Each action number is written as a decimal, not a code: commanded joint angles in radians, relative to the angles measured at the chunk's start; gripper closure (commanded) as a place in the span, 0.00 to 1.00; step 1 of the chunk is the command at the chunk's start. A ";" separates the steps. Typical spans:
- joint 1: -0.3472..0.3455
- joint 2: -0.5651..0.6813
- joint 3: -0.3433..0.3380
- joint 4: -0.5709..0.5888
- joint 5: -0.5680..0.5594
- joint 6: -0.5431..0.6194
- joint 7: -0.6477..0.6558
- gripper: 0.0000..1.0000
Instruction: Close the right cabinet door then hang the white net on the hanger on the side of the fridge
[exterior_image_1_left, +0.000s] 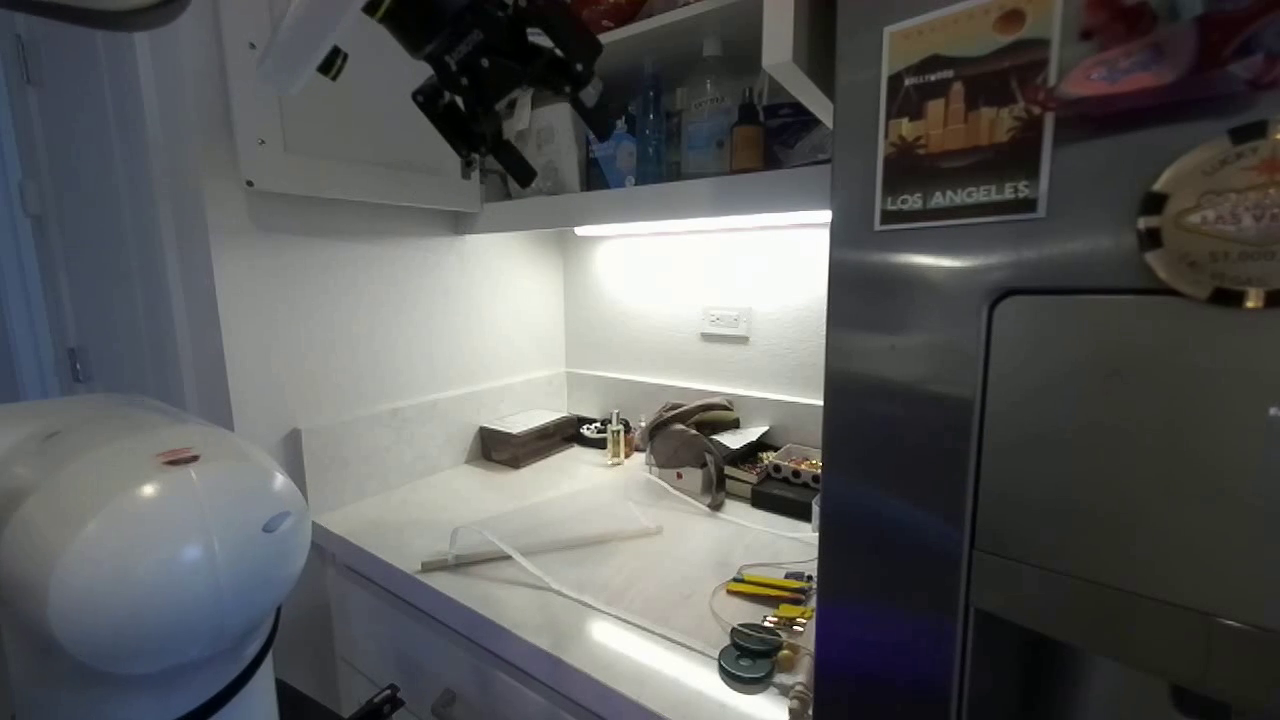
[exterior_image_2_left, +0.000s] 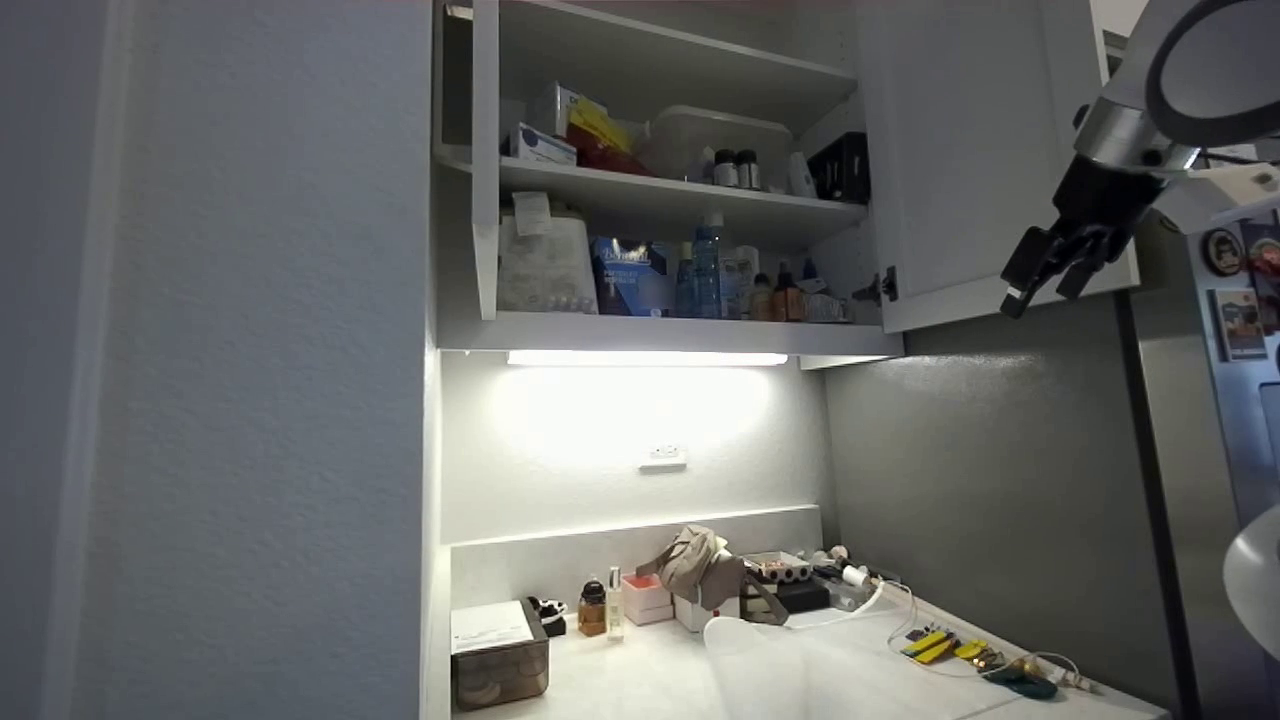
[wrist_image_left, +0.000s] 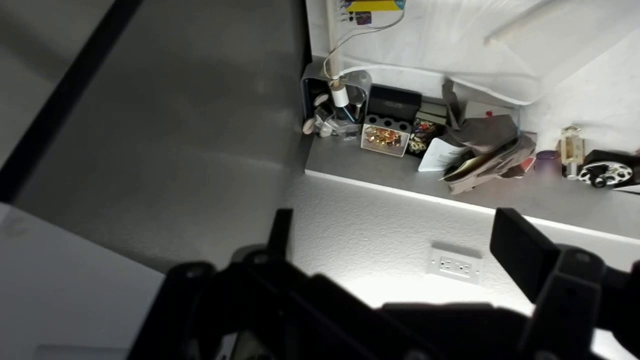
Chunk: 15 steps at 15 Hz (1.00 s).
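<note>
Fridge (exterior_image_1_left: 1060, 450): it fills three o'clock in an exterior view; we cannot make out the hanger on its side.
Cabinet (exterior_image_2_left: 680, 335): open at twelve o'clock in an exterior view, above the counter (exterior_image_1_left: 390, 515), with bottles (exterior_image_2_left: 706, 275) on its lower shelf.
Right cabinet door (exterior_image_2_left: 990, 150): wide open at two o'clock in an exterior view, so we take closing it as the step in hand. To do it well, we would bring the fingers (wrist_image_left: 522, 252) round the free edge to the outer face, press far from the hinge (exterior_image_2_left: 880, 285), and follow the door's arc slowly towards nine o'clock, keeping clear of the bottles.
Arm (exterior_image_2_left: 1125, 135): raised high at two o'clock in an exterior view, its wrist bent so that the fingers point down towards seven o'clock, near the door's five o'clock corner; as we read both exterior views, not touching it.
White net (exterior_image_2_left: 770, 670): slack on the counter, at five o'clock in an exterior view, well below the arm; we would leave it for the second step.
Gripper (wrist_image_left: 392, 222): spread wide, nothing between its fingers; we might narrow it before pushing.
</note>
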 joint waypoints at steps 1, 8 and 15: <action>-0.052 0.001 -0.015 0.026 -0.049 0.036 0.029 0.00; -0.107 0.000 -0.019 0.103 -0.102 0.033 0.039 0.00; -0.135 0.000 -0.043 0.148 -0.179 0.035 0.028 0.00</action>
